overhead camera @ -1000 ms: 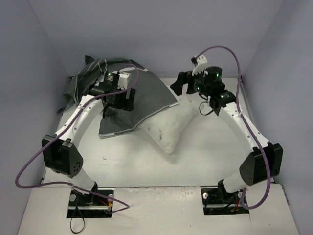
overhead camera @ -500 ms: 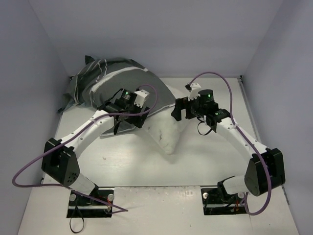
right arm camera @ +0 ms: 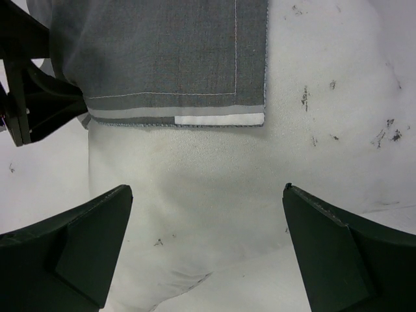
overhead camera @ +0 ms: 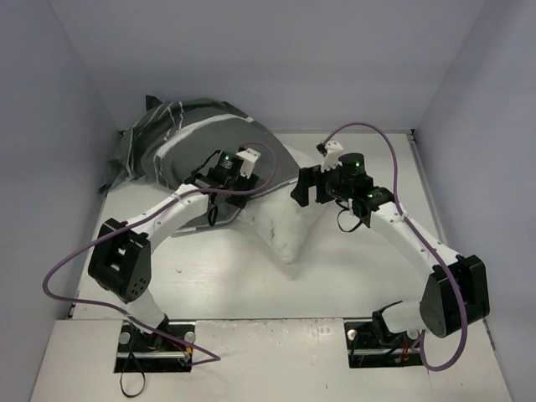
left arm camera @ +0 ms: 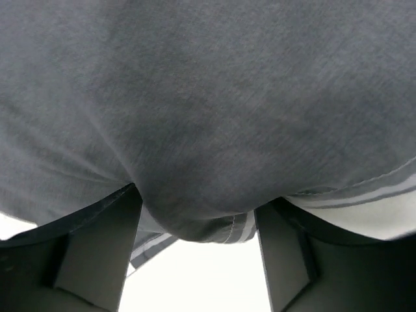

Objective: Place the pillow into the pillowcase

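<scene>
Left gripper (left arm camera: 198,198) sat at the pillowcase's (overhead camera: 201,126) near hem, jaws apart, one finger (left arm camera: 97,253) on each side of a hanging fold of grey cloth. Fold filled the gap. Could not tell if the pads pressed it.

Right gripper (overhead camera: 301,191) hung over the pillow (overhead camera: 285,226), jaws spread wide, nothing between them. From its wrist camera both fingers (right arm camera: 71,247) stood clear on either side of the white cushion (right arm camera: 195,227). The striped hem corner of the pillowcase (right arm camera: 169,52) lay just beyond them, flat on the pillow.

Pillow lay about mid-table (overhead camera: 251,285), one corner pointing toward the near edge, its far part under the grey cloth.

Pillowcase was heaped at the far left corner and spread toward the centre, charcoal with pale stripes. Both grippers were close together at the hem.
</scene>
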Controlling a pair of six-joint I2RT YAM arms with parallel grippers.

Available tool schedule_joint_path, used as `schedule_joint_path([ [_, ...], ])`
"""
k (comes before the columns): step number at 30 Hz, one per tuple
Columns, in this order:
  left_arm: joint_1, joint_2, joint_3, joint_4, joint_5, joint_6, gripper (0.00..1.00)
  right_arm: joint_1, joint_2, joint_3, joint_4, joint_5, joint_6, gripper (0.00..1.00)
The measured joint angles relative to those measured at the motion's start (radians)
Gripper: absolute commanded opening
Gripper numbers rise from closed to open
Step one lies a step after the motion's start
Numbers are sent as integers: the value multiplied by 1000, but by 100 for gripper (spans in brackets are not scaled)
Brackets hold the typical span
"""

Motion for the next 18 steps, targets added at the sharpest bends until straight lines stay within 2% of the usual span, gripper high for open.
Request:
schedule_joint_path([
  [1, 2, 6, 5, 0, 3, 3, 13, 0, 0, 0, 0, 0, 1, 96],
  [2, 6, 14, 16, -8, 14, 3, 0, 0, 0, 0, 0, 0, 2, 96],
  [9, 26, 29, 151, -96, 54, 10, 0, 36, 0, 0, 0, 18, -3, 92],
  [14, 27, 21, 263, -172, 81, 14, 0, 102, 12, 1, 8, 81, -23, 96],
  [18, 35, 4, 280, -214, 105, 28, 0, 122, 53, 2, 21, 100, -32, 96],
])
